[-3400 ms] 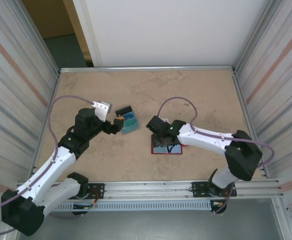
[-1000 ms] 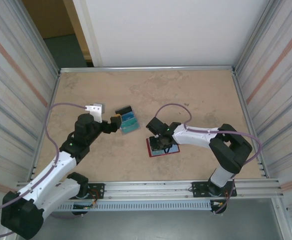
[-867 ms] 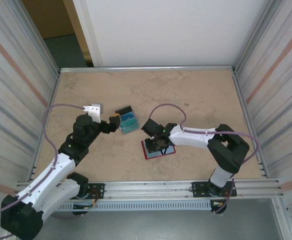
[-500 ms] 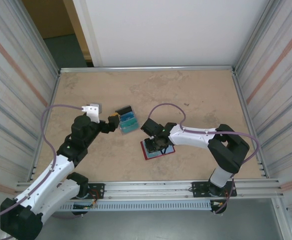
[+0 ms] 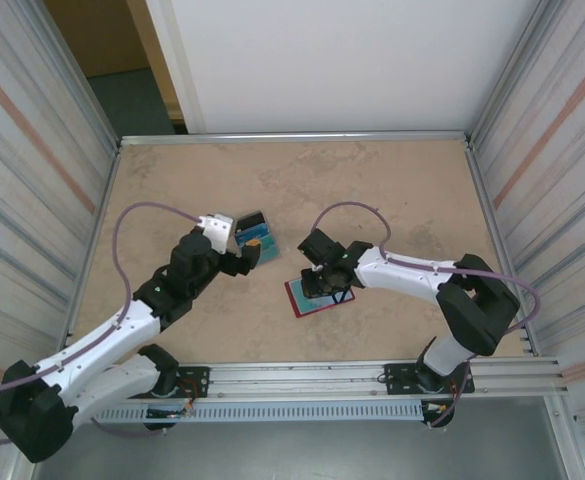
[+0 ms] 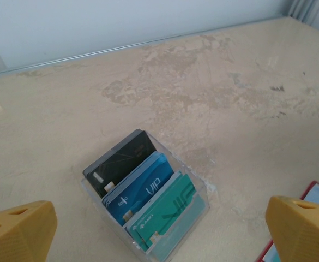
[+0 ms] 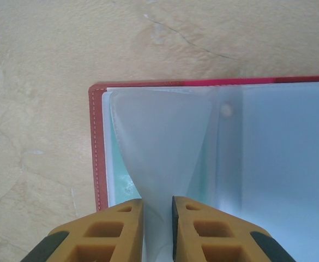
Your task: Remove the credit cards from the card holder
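Note:
The card holder point(image 5: 298, 300) lies open on the table, dark red with pale blue-grey panels. My right gripper point(image 5: 322, 284) stands over it. In the right wrist view its orange fingers point(image 7: 121, 229) are slightly apart around a translucent inner panel point(image 7: 159, 131) of the card holder point(image 7: 97, 147), which is bent into a fold. A teal card point(image 7: 121, 183) shows beneath that panel. My left gripper point(image 5: 244, 258) is open beside a clear box point(image 5: 255, 232) of cards. In the left wrist view, black, blue and teal credit cards point(image 6: 143, 188) stand in that box between the wide-apart fingertips point(image 6: 17, 229).
Metal walls close in the table on the left and right, with a rail along the near edge. A red corner of the card holder point(image 6: 318, 190) shows at the right of the left wrist view. Bare tabletop point(image 5: 372, 180) lies behind both grippers.
My left arm has barely moved, still beside the card box. The right gripper has shifted slightly over the card holder, its fingers around the panel.

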